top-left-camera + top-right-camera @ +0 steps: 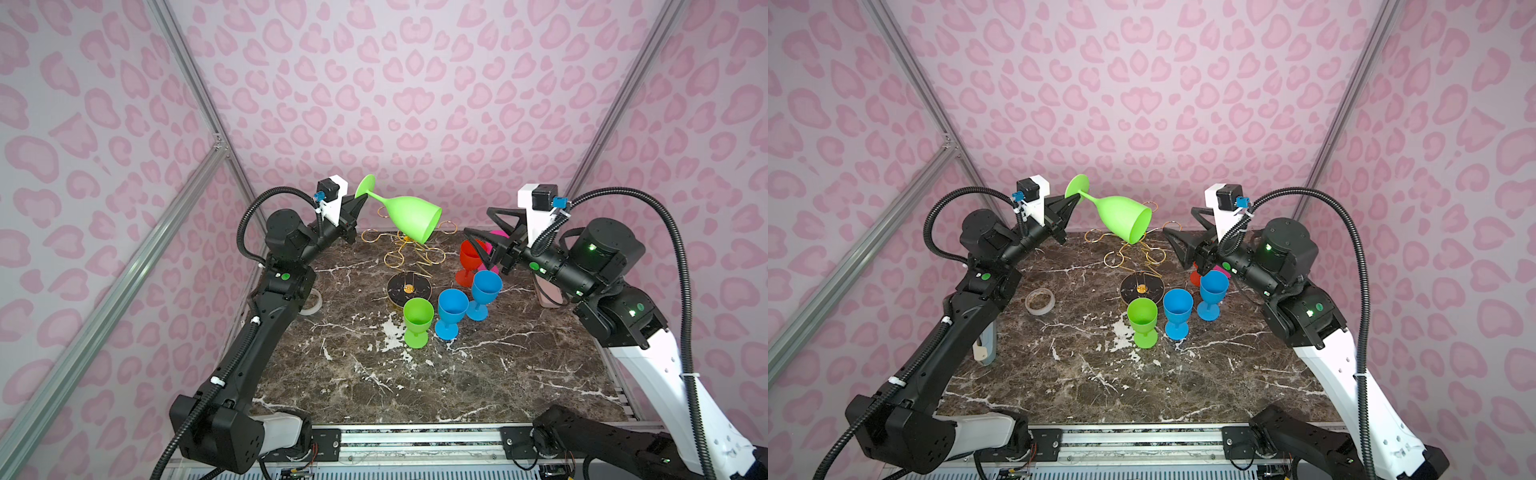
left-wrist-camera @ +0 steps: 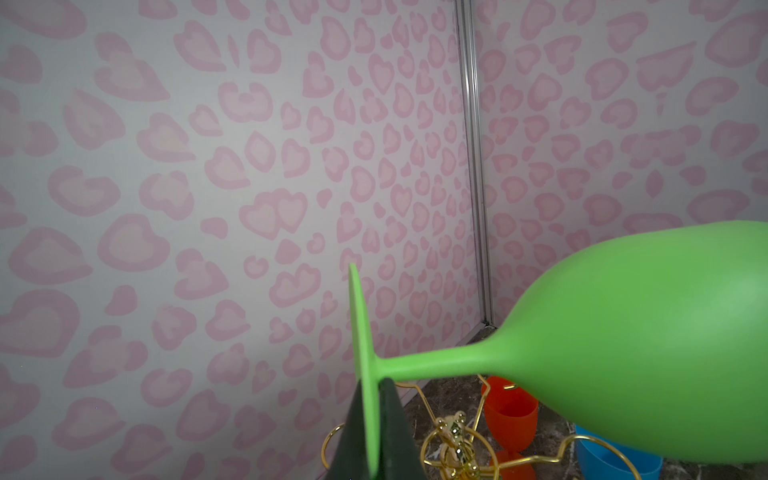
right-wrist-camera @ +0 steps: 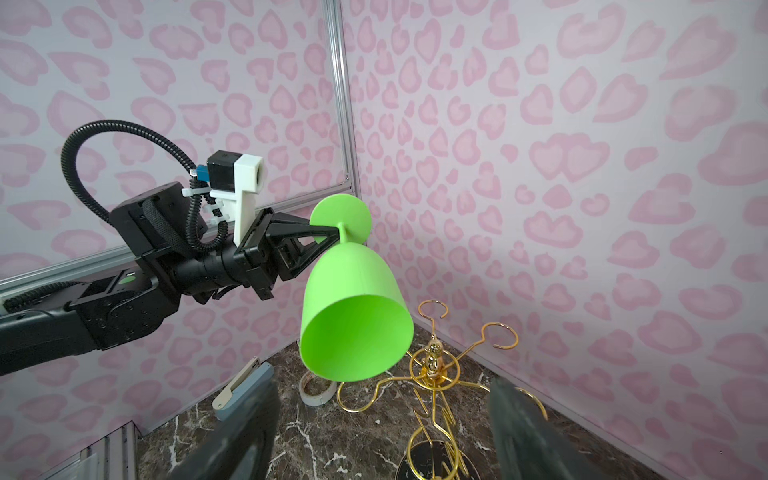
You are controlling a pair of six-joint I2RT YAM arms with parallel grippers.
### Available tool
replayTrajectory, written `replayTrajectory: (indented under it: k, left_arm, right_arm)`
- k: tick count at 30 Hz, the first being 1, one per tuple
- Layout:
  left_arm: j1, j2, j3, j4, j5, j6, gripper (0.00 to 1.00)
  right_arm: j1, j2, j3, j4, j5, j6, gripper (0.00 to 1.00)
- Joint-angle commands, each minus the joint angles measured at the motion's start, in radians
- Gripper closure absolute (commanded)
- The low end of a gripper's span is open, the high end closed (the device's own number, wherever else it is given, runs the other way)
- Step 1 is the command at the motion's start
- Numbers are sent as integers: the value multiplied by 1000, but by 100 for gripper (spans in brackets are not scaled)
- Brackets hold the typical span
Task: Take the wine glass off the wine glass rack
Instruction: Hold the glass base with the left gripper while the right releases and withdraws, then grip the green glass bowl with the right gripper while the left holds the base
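While nothing hangs on the wine glass rack (image 3: 432, 365), the job reads as nearly done, not finished: setting down on the table (image 1: 415, 374) remains. Right claw (image 1: 477, 221): spread wide, empty, beside the rack. Above the rack: green wine glass (image 1: 411, 214) airborne, tilted, mouth downward. Farthest: left claw (image 2: 371, 411) clamped on its foot disc, stem jutting sideways from it.

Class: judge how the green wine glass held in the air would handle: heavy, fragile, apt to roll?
Likely light and stiff: the left hand pinches the foot's edge, yet the green wine glass juts sideways without sagging. Its matte, opaque look suggests plastic, probably not fragile. Laid down, its round bowl would probably roll.
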Motion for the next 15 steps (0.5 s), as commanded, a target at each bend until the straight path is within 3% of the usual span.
replayTrajectory:
  k: [1, 10, 15]
  left_arm:
    - [2, -4, -14, 21, 12, -139, 97]
    - [1, -52, -55, 19, 20, -182, 97]
    - [1, -71, -61, 17, 45, -195, 97]
  right_arm:
    - [-2, 30, -14, 58, -27, 45, 27]
    - [32, 151, 43, 115, -52, 80, 36]
    - [77, 206, 76, 109, 2, 63, 41]
